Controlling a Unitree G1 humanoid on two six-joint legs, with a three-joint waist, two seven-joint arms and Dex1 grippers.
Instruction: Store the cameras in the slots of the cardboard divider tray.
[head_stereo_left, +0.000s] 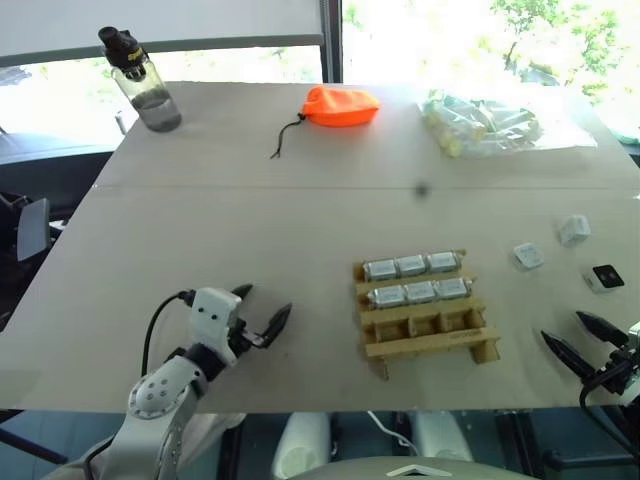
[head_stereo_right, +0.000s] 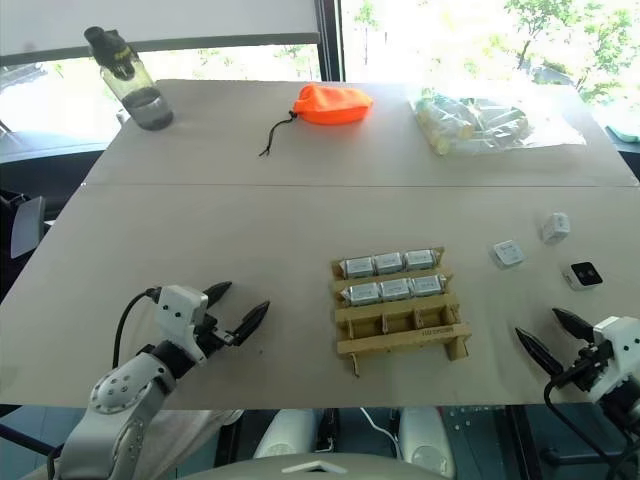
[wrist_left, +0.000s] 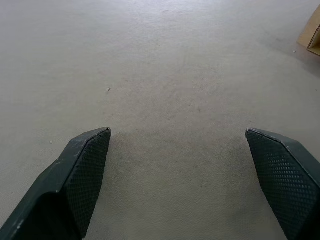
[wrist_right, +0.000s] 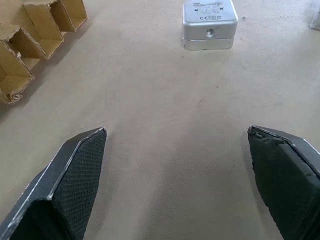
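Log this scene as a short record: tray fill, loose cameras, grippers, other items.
tray: three rows of three slots; far two rows filled with cameras, near row empty
stored cameras: six
loose cameras: three on the table right of the tray, one with a black face
left gripper: open, empty, left of the tray
right gripper: open, empty, near the black-faced camera
other items: bottle, orange pouch, clear bag at the far side

The desk (head_stereo_left: 250, 230) is a pale, matte surface with one seam across its width. At the far edge: a clear water bottle (head_stereo_left: 140, 80), an orange pouch (head_stereo_left: 340, 106) and a clear bag of pale tubes (head_stereo_left: 480, 125). Near the front centre lies the cardboard divider tray (head_stereo_left: 425, 310). Three loose cameras (head_stereo_left: 572, 230) lie to its right.
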